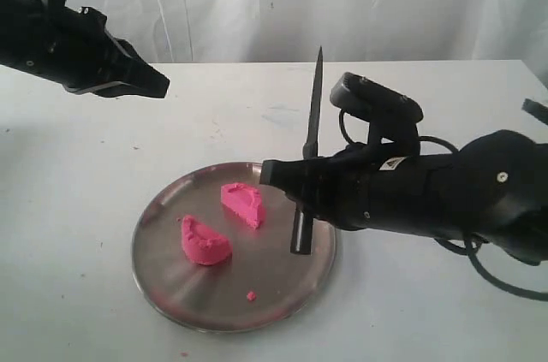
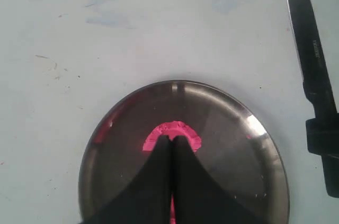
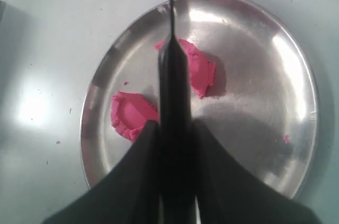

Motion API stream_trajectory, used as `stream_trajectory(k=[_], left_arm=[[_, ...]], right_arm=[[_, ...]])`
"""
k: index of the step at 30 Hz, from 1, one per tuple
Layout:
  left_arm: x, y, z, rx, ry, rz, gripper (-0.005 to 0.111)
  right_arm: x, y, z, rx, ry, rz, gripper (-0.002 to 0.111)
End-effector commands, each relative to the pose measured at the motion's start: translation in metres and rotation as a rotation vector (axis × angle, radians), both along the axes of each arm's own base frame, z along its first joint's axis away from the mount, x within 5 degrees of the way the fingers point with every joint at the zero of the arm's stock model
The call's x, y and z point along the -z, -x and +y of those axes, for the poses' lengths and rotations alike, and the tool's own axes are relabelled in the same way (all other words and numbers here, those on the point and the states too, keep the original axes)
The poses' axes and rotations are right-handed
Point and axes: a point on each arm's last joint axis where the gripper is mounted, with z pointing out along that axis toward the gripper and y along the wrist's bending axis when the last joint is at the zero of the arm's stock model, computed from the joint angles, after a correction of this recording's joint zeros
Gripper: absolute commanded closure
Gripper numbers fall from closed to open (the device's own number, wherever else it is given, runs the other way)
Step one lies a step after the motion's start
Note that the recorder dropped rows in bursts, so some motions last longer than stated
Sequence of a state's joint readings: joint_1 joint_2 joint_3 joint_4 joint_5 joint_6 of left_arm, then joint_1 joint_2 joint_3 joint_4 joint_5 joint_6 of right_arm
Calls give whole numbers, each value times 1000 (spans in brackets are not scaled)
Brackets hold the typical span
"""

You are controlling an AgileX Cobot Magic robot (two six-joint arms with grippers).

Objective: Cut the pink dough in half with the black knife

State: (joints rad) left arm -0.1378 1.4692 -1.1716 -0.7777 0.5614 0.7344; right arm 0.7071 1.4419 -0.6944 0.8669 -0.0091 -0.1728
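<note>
Dough [image 1: 242,204] of this kind is soft and light and would dent under a pinch; it already lies as 2 half-moon pieces slightly apart on the steel plate [image 1: 171,293], so the thing to hold is the stiff black knife [image 1: 313,114], which the right gripper [image 1: 295,184] clamps by its handle, blade pointing up over the plate's edge. The left gripper [image 1: 150,81] hangs raised, well apart from the dough, fingers [image 2: 153,181] pressed together on nothing. The right wrist view shows both halves flanking the knife seen edge-on, while the left wrist view shows only 1 half behind its own fingertips, plus the blade's flat side.
</note>
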Motion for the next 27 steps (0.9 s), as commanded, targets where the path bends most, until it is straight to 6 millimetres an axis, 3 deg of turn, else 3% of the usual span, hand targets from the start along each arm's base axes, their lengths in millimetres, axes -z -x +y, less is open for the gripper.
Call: stream_trajectory(k=[1,2,3,5,13,21,27], left_arm=[[-2,3,-1,3,21,6,107],[-2,3,-1,3,20,4,107],[-2,3,-1,3,20,4,107],[-2,3,-1,3,20,4,107],[-2,3,-1,3,20,4,107],[-2,3,-1,4,19,3,107],[-2,3,-1,4,19,3,107]], right_arm=[[-3,0,-3,-8,13,-17,108],[-3,1,-2,-109,85,-82,108],[-3,4,2,-146,48,-66,108],[-2,4,1,-93,-44,15,108],[14,3,-4,5,-35,91,108],[19,8,3,-150,-13,74,108],[19,8,4,-167,-8,68,108]])
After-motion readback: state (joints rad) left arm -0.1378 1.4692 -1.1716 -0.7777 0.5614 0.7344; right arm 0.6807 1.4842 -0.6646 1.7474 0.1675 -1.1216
